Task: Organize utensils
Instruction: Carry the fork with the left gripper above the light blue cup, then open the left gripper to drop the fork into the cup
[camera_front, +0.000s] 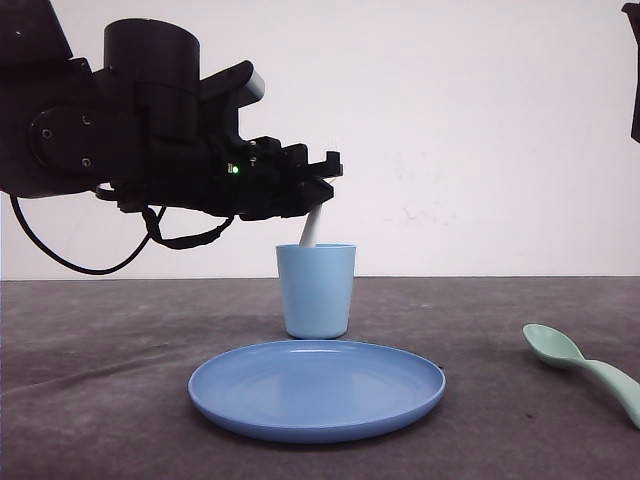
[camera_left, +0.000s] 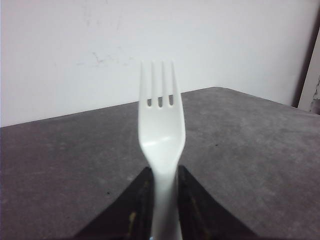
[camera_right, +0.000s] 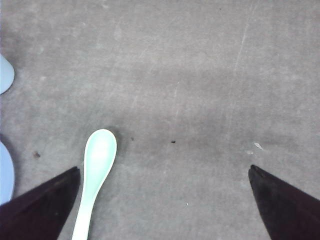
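Blue plate (camera_front: 316, 392) before cup (camera_front: 316, 291), left claw (camera_front: 318, 186) pinching fork (camera_left: 161, 145), right claw (camera_right: 165, 200) spread

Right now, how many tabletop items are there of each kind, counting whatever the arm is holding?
Small white plastic fork, clamped in the left gripper above the cup: 1
Pale mint-green plastic spoon, lying on the table: 1
Light blue plastic cup: 1
Round blue plate: 1
Total: 4
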